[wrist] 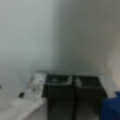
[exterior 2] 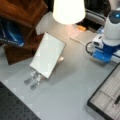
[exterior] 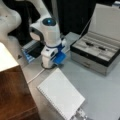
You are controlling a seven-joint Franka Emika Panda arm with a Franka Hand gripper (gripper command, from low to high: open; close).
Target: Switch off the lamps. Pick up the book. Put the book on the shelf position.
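Note:
The lamp (exterior 2: 68, 11) has a white shade that glows, and in a front view the same lamp (exterior: 6, 58) sits at the left edge. In both front views the white spiral-bound book (exterior: 61, 96) (exterior 2: 47, 55) lies tilted on silvery stand strips (exterior 2: 32, 78). Beside it is the dark reddish-brown shelf position (exterior: 15, 95) (exterior 2: 22, 12). My gripper (exterior: 48, 64) points straight down at the table beyond the book, at a small dark round thing where a white cable ends. In the wrist view, my gripper (wrist: 72, 85) shows its two dark fingers (wrist: 60, 90) pressed together with nothing between them.
A grey open case (exterior: 100, 50) (exterior 2: 107, 100) with a black-lined tray stands to one side of the arm and the book. A white cable (exterior: 35, 76) runs over the table toward the lamp. A blue book (exterior 2: 10, 37) rests under the wooden board.

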